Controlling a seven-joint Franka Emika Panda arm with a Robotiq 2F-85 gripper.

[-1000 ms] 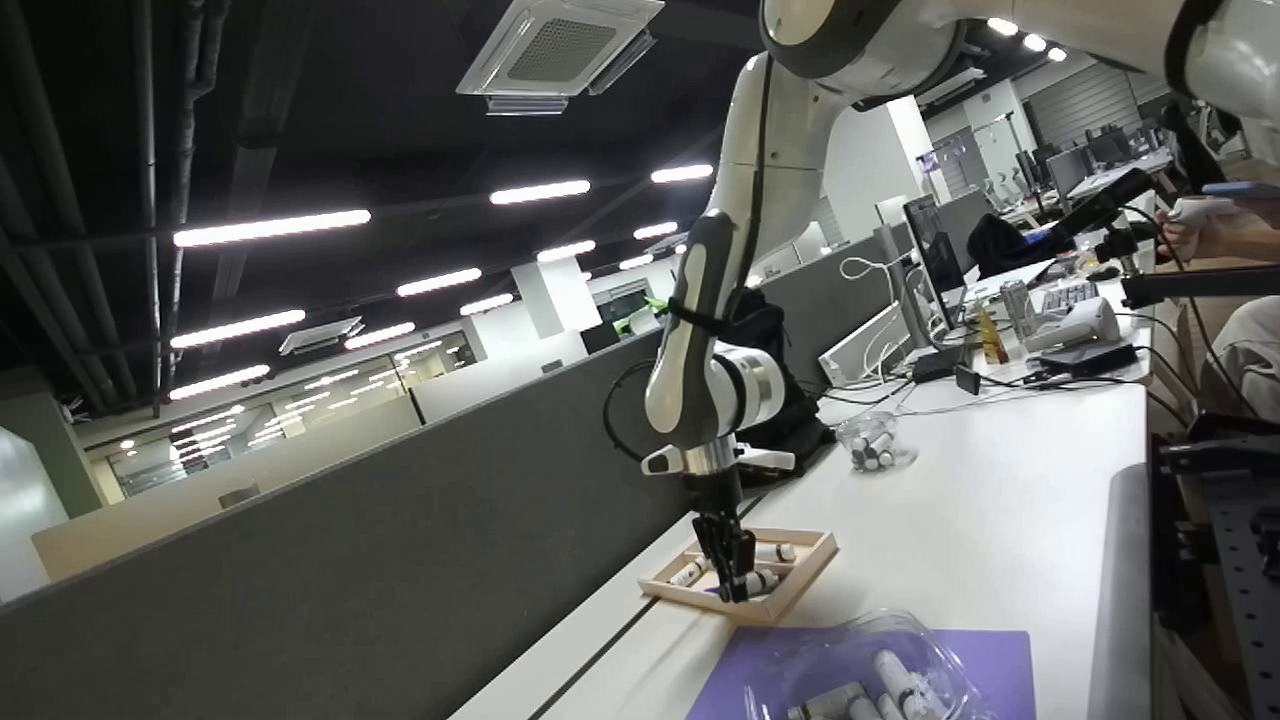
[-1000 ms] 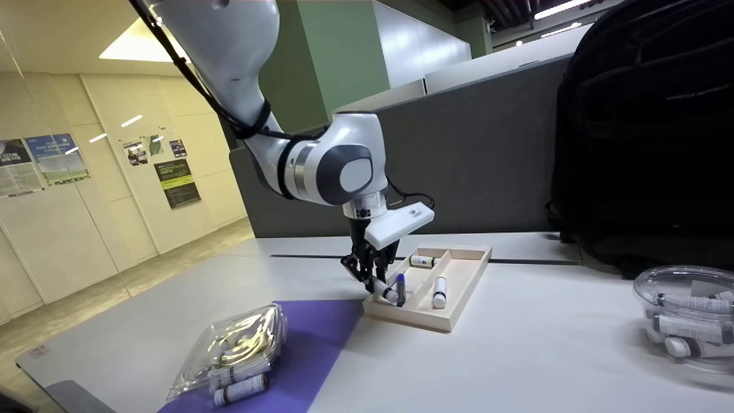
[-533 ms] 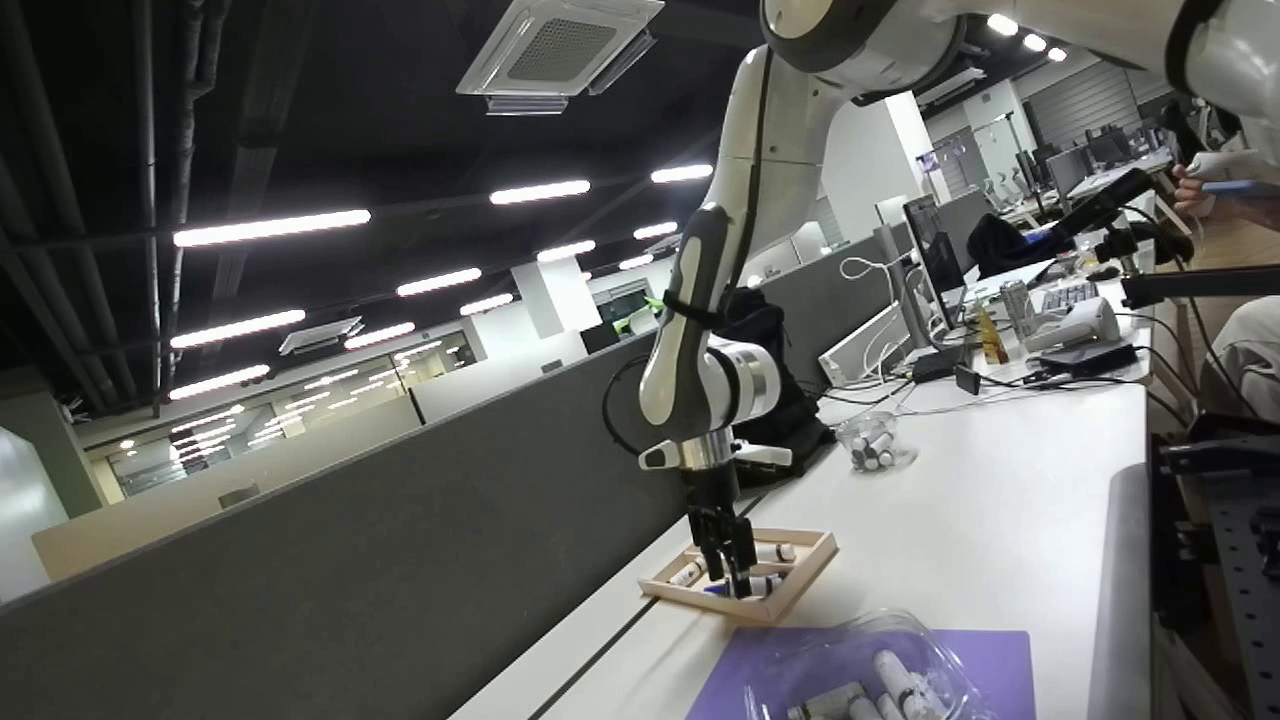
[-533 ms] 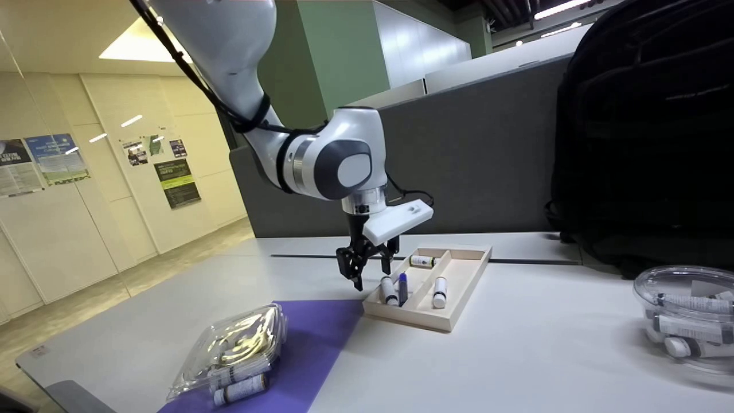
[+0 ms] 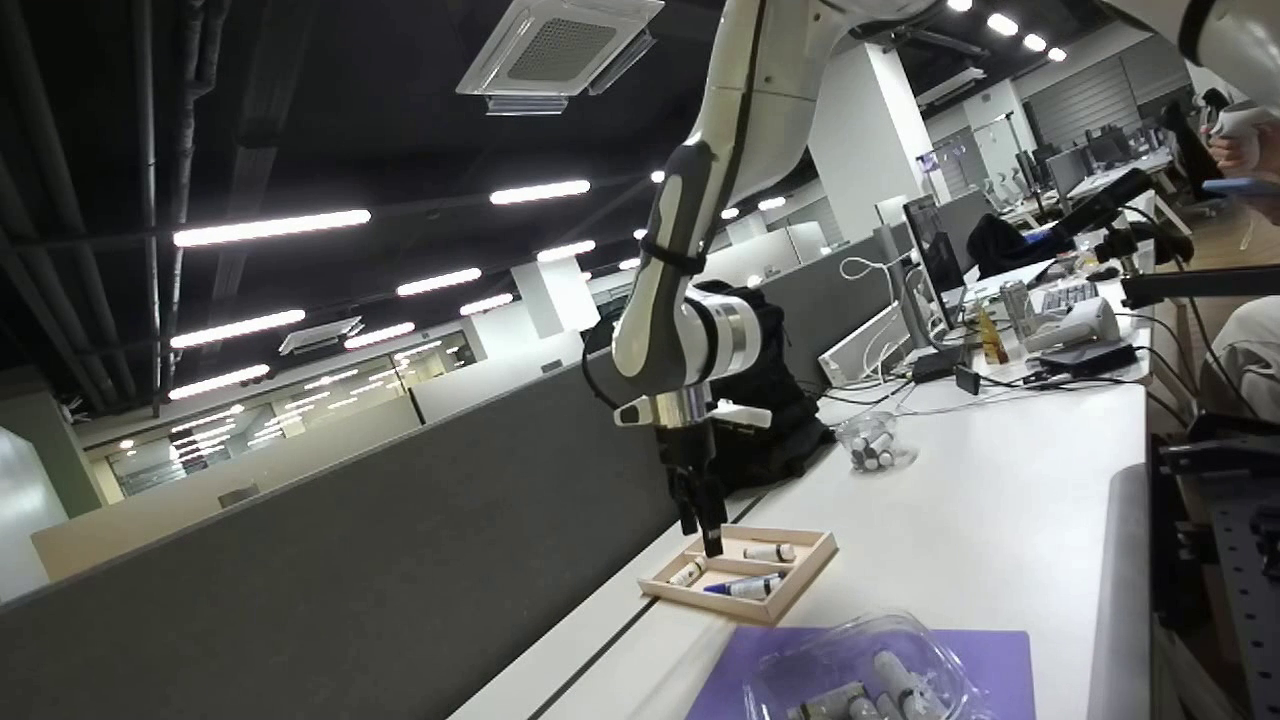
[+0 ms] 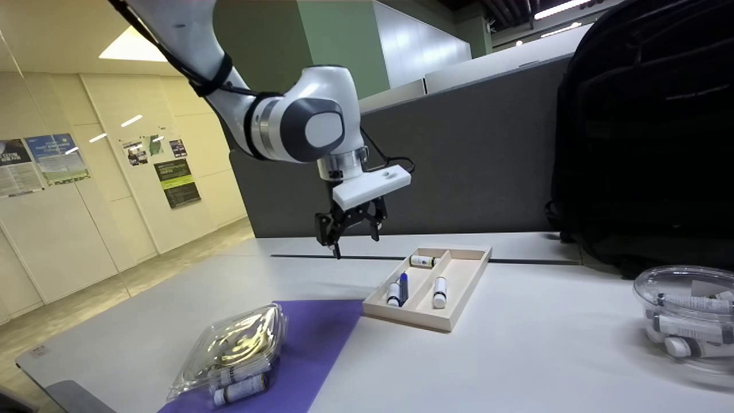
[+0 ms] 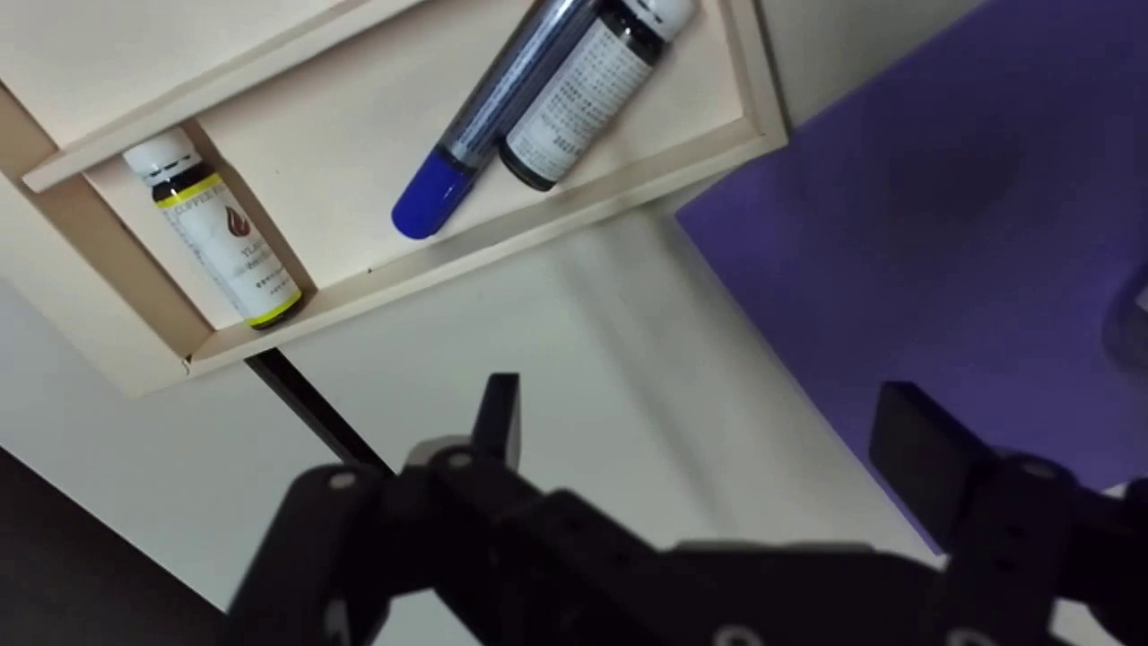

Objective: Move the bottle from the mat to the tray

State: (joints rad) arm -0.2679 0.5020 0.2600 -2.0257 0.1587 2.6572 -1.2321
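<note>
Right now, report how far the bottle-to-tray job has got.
Apparently done: a bottle lies in the tray beside the blue-capped marker. In hand: nothing; the gripper is open, apart from the tray. Left: probably nothing, though other bottles show in the clear container on the mat.

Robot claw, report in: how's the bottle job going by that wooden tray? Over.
Gripper open and empty, clear of the tray. Bottle lying inside it, beside the blue-capped marker. Nothing seen blocking the gripper.

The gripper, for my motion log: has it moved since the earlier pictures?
Yes: in an exterior view, the gripper has moved up and picture-left relative to the tray.
</note>
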